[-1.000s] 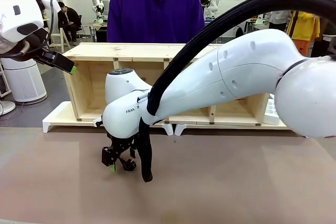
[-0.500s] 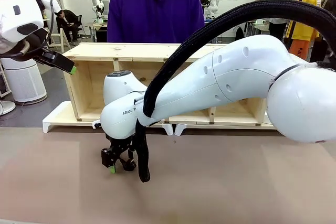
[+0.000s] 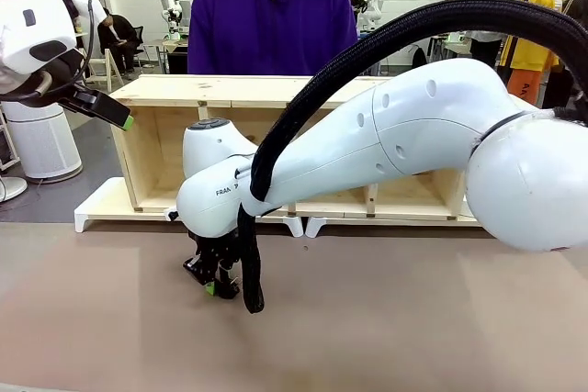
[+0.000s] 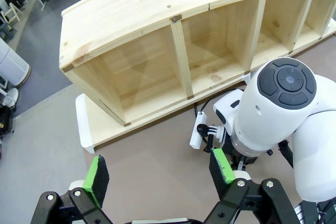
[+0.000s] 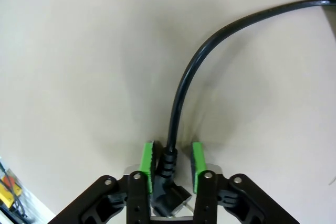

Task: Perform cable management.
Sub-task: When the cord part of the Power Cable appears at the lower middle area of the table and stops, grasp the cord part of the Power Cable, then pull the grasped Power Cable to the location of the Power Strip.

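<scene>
Cable (image 5: 181, 85), judged light and limp but stiff at plug (image 5: 167, 184) lying between pads (image 5: 147, 163) of right gripper (image 5: 170, 150), suits gripping there; clamping unclear, left gripper (image 4: 157, 170) spread wide.

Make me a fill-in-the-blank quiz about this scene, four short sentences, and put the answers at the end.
1. The cable ends in a plug lying between the right gripper's ____ pads.
2. The left gripper is held high, its jaws ____ and holding nothing.
3. The person across the table wears a ____ hoodie.
4. The shelf at the table's far side is made of ____.
Answers: green; open; purple; wood.
</scene>
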Controlling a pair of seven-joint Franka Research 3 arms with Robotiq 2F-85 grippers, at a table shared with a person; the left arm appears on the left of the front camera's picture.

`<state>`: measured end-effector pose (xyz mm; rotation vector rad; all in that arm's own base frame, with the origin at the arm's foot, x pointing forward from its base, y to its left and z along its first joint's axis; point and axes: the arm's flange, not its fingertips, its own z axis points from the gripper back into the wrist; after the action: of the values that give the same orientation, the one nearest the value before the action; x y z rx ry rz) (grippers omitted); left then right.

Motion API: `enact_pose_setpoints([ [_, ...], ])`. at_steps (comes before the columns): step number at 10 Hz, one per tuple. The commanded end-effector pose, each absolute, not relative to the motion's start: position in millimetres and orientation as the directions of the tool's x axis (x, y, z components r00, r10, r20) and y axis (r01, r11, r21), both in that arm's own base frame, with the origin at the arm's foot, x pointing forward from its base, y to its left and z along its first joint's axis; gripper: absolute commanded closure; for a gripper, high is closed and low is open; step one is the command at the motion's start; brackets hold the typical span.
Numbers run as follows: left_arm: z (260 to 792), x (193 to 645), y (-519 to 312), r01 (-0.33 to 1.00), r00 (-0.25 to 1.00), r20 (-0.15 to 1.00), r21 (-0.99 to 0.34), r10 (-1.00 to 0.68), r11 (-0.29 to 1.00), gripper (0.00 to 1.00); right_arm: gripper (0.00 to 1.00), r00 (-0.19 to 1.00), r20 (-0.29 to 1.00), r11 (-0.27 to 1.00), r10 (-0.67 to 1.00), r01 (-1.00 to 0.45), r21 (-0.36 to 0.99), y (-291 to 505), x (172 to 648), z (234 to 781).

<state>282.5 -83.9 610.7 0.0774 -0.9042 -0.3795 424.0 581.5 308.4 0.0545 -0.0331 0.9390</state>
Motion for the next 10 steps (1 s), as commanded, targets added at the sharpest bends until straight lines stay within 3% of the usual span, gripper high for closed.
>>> enact_pose_setpoints([
  [1,611.0,285.1,-83.9,0.292,0.543,0.757,0.236,-0.364,0.927,0.0,0.8,0.593,0.033,0.593,0.804,-0.805,0.023,584.6,417.9,308.7],
  [2,611.0,285.1,-83.9,0.292,0.543,0.757,0.236,-0.364,0.927,0.0,0.94,0.592,0.03,0.591,0.806,-0.806,0.024,584.3,417.9,308.6],
  [3,611.0,285.1,-83.9,0.292,0.543,0.757,0.236,-0.364,0.927,0.0,0.99,0.593,0.027,0.592,0.805,-0.805,0.025,583.8,418.3,308.8],
  [10,611.0,285.1,-83.9,0.292,0.543,0.757,0.236,-0.364,0.927,0.0,1.0,0.589,0.052,0.589,0.806,-0.808,0.032,582.2,423.2,308.9],
])
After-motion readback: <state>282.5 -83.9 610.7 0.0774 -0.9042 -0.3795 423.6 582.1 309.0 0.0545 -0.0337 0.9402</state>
